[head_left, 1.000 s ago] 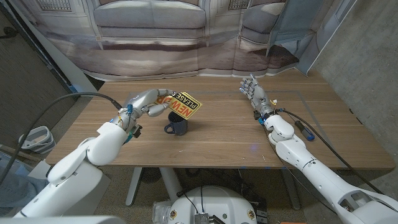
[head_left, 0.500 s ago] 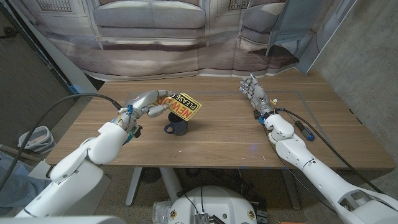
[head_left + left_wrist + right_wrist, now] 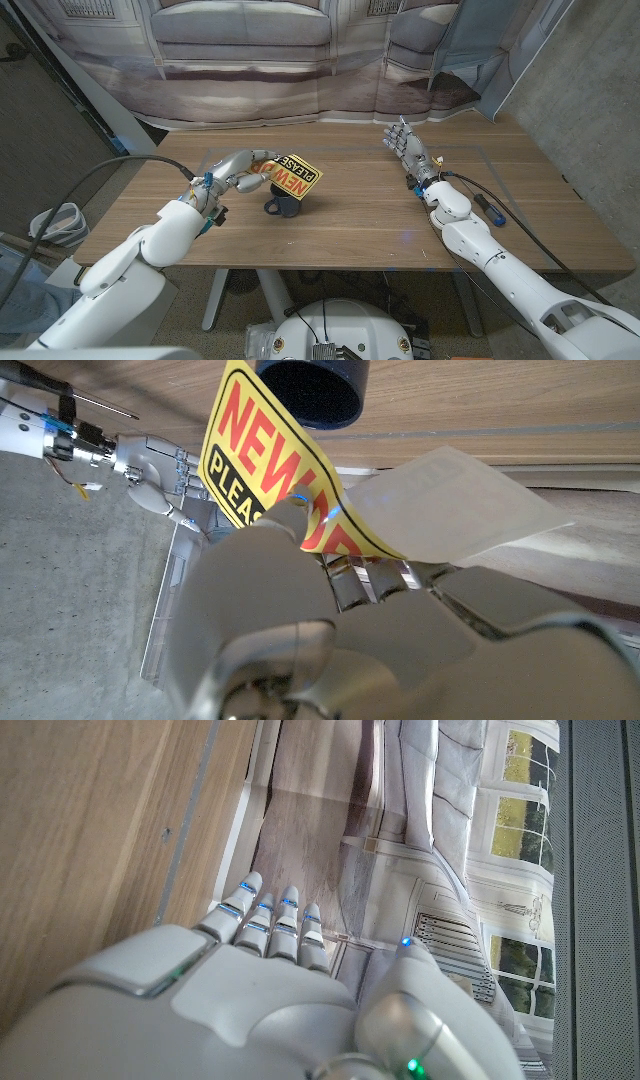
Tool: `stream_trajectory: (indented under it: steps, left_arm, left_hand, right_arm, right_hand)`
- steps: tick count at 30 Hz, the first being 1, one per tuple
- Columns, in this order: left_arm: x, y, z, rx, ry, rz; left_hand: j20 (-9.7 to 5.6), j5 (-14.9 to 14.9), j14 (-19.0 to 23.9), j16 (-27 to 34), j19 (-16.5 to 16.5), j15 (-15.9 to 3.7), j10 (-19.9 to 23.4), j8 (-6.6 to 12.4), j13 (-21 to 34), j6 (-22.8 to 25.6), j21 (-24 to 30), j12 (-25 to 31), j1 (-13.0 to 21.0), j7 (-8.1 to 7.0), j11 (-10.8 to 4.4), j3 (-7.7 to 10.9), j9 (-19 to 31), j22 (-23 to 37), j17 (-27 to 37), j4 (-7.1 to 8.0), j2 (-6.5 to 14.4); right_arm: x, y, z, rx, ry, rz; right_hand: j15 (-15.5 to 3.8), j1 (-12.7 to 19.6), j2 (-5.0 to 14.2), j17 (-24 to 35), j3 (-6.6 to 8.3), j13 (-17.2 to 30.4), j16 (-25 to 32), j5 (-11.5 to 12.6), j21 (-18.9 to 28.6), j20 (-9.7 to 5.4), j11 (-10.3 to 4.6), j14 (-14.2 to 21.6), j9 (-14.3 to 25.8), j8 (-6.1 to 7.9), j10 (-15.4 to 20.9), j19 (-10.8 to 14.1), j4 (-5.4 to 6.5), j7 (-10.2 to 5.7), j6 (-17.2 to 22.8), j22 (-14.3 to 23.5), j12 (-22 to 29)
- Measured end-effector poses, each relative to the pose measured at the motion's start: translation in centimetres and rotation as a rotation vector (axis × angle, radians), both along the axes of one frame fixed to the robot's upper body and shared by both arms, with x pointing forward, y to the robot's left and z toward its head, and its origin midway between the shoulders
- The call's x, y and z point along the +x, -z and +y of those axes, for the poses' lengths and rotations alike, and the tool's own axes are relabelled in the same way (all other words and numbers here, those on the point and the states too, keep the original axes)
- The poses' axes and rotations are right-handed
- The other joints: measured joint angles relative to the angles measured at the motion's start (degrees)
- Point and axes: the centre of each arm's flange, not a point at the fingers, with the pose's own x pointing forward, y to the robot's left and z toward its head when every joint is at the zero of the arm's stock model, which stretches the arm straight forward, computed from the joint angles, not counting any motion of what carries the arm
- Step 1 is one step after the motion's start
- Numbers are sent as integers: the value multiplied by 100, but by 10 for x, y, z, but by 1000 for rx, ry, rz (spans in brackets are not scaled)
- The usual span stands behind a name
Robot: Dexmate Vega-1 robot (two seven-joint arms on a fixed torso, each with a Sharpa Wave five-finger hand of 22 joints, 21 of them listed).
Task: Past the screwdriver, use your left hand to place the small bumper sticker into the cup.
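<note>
Gripping a yellow bumper sticker (image 3: pixel 297 176) over the dark cup (image 3: pixel 286 205), left hand (image 3: pixel 237 171); lettering seemingly "NEW… PLEASE"; right hand (image 3: pixel 405 146) fingers spread, empty.

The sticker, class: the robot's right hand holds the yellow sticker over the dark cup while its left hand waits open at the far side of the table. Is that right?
Not quite: the hands are swapped. The head view shows the left hand holding the yellow sticker over the dark cup, while the right hand waits open at the far side of the table.
</note>
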Motion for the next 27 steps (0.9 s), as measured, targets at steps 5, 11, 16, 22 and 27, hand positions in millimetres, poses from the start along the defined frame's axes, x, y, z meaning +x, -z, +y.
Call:
stream_trajectory:
  steps: [5, 11, 16, 22, 27]
  left_arm:
    - [1, 2, -1, 1, 2, 4]
    - [2, 2, -3, 5, 6, 4]
    - [3, 2, -5, 12, 9, 4]
    - [3, 1, -6, 17, 12, 4]
    - [4, 2, -6, 18, 12, 7]
  left_hand:
    - [-52, 0, 0, 0, -52, 0, -30, -44, 0, -22, -22, 0, -22, 21, 30, 0, 0, 0, -17, 0, -23]
    - [-61, 0, 0, 0, -61, 1, -60, -44, 0, -22, -22, 0, -23, 21, 0, 0, 0, 1, -28, 0, -24]
    - [-91, -21, -57, 0, -90, 0, -116, -44, 0, -22, -45, -22, -122, 21, 8, -34, -10, -28, -28, 33, -76]
    - [-123, -20, -88, 0, -122, 30, -144, -44, 0, -22, -45, -22, -206, 21, -20, -76, -13, -27, -54, 75, -161]
    - [-123, -20, -122, -12, -122, 6, -167, -44, 0, -53, -45, -22, -249, -10, 0, -107, -13, -27, -54, 65, -204]
  right_arm:
    - [0, -1, 0, -2, -1, -1]
    - [-3, 0, 0, -3, -1, -4]
    - [-5, 1, -1, -2, 2, -5]
    - [-6, 2, -3, -2, 5, -4]
    - [-7, 3, -3, -3, 6, -2]
  right_hand:
    - [0, 0, 0, 0, 0, 0, 0, 0, -22, 0, 0, 0, 0, 0, 0, 0, 0, 0, 0, 0, 0]
    - [0, 0, 0, 0, 0, 0, 0, 0, -22, 21, 0, 0, 0, 0, 0, 21, 0, 0, 0, 0, 0]
    - [0, 0, 0, 0, 0, 0, 0, 0, -22, 21, 0, 0, 0, 0, 0, 21, 0, 0, 0, 0, 0]
    - [0, 0, 0, 0, 0, 0, 0, 0, -21, 21, 0, 0, 0, 0, 0, 21, 0, 0, 0, 0, 0]
    - [0, 0, 0, 0, 0, 0, 0, 0, -43, 21, 0, 0, 0, 0, -1, 21, 0, 0, 0, 0, 0]
